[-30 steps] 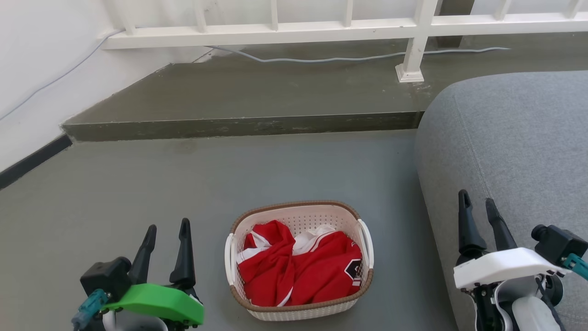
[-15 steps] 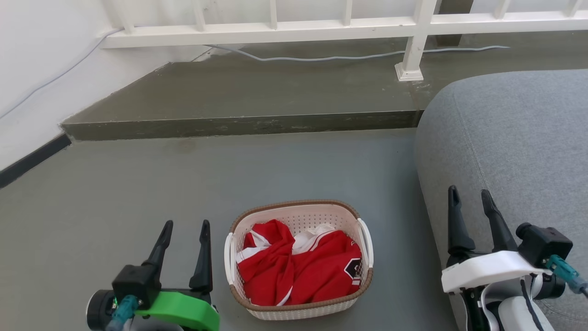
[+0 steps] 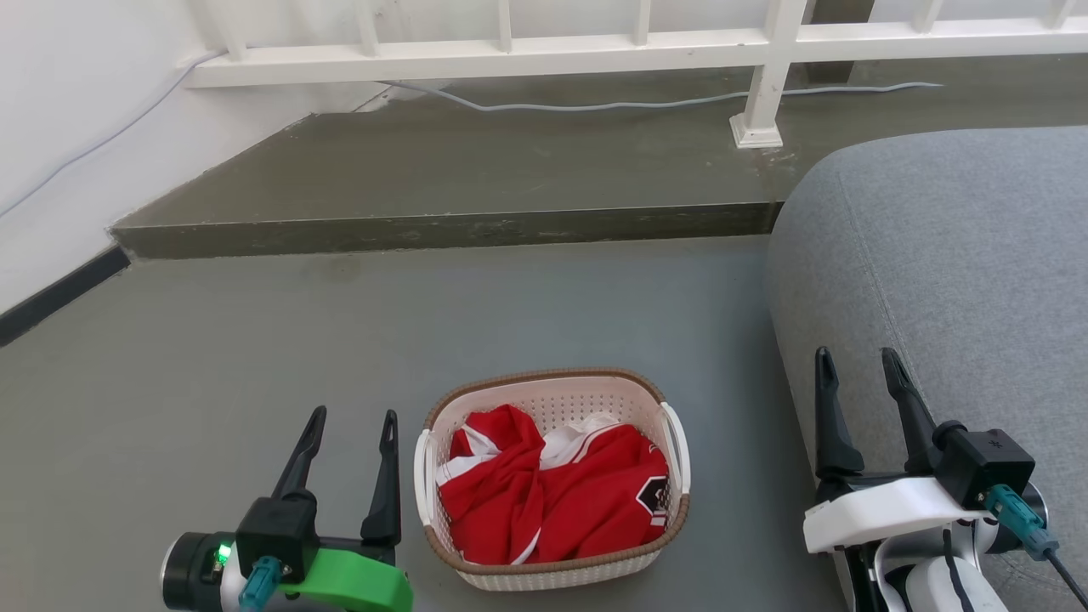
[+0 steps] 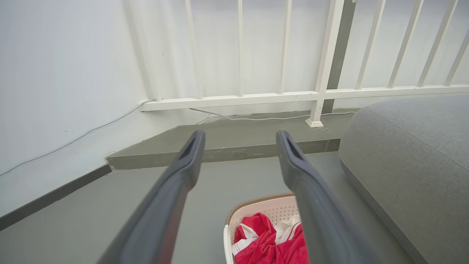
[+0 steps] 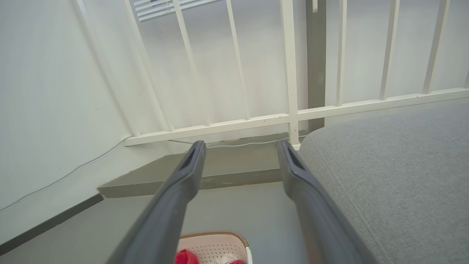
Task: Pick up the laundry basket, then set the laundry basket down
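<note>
The laundry basket is cream-white and perforated with a brown woven-look rim. It sits on the grey floor at bottom centre of the head view, holding a red and white garment. White handles show on its left and right sides. My left gripper stands open just left of the basket's left handle, apart from it. Over the sofa edge, right of the basket, my right gripper is open and holds nothing. The basket lies low between the left fingers in the left wrist view. Its far rim peeks in at the bottom of the right wrist view.
A grey fabric sofa fills the right side, close to the basket. Ahead is a raised concrete step with a white railing and a grey cable. A white wall with dark baseboard runs along the left.
My left gripper has moved right, closer to the basket's left handle. The right gripper has shifted left at about the same height in the head view. The basket has stayed put.
</note>
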You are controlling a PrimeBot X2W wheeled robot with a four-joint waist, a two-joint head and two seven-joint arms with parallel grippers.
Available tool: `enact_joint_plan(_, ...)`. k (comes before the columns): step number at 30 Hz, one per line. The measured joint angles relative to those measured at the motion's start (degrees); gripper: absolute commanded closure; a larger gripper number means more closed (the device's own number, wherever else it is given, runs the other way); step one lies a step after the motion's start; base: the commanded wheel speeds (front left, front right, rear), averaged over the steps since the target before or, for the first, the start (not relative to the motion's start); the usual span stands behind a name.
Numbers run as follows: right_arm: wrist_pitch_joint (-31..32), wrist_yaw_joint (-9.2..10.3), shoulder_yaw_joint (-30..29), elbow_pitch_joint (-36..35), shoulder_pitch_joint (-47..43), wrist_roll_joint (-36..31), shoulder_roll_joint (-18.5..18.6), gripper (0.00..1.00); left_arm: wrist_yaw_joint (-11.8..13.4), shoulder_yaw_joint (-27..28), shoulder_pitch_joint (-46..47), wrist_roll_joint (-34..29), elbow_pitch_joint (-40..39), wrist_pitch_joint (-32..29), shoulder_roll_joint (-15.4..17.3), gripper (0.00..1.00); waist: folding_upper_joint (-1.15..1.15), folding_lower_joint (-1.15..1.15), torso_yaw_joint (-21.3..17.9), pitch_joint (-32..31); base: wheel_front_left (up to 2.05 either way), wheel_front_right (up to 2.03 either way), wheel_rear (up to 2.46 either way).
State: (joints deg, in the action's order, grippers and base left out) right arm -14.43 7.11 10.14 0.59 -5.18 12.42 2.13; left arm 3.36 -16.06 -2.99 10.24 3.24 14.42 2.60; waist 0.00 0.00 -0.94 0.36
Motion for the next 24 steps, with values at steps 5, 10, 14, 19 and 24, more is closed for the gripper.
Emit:
enact_joint_plan(5, 0.0, 0.04, 0.02, 0.02, 0.0, 0.0, 0.0, 0.0, 0.27, 0.41, 0.0, 0.18, 0.22, 0.0, 0.0, 0.0, 0.0, 0.0, 0.02, 0.07, 0.0, 0.0, 0.0)
enact_joint_plan(10, 0.0, 0.04, 0.02, 0.03, 0.0, 0.0, 0.01, 0.0, 0.27, 0.53, 0.0, 0.19, 0.38, 0.0, 0.0, 0.0, 0.0, 0.0, 0.04, 0.12, 0.0, 0.0, 0.0)
enact_joint_plan(14, 0.0, 0.04, 0.03, 0.04, 0.0, 0.0, 0.01, 0.0, 0.29, 0.56, 0.0, 0.44, 0.45, 0.0, 0.0, 0.0, 0.0, 0.0, 0.05, 0.18, 0.0, 0.0, 0.0)
enact_joint_plan(19, 0.0, 0.04, 0.04, 0.04, 0.0, 0.0, 0.01, 0.0, 0.46, 0.64, 0.01, 0.59, 0.51, 0.0, 0.0, 0.0, 0.0, 0.0, 0.06, 0.31, 0.0, 0.0, 0.0)
enact_joint_plan(24, 0.0, 0.04, 0.08, 0.04, 0.0, 0.0, 0.01, 0.0, 0.46, 0.75, 0.01, 0.59, 0.51, 0.0, 0.0, 0.0, 0.0, 0.0, 0.06, 0.62, 0.0, 0.0, 0.0)
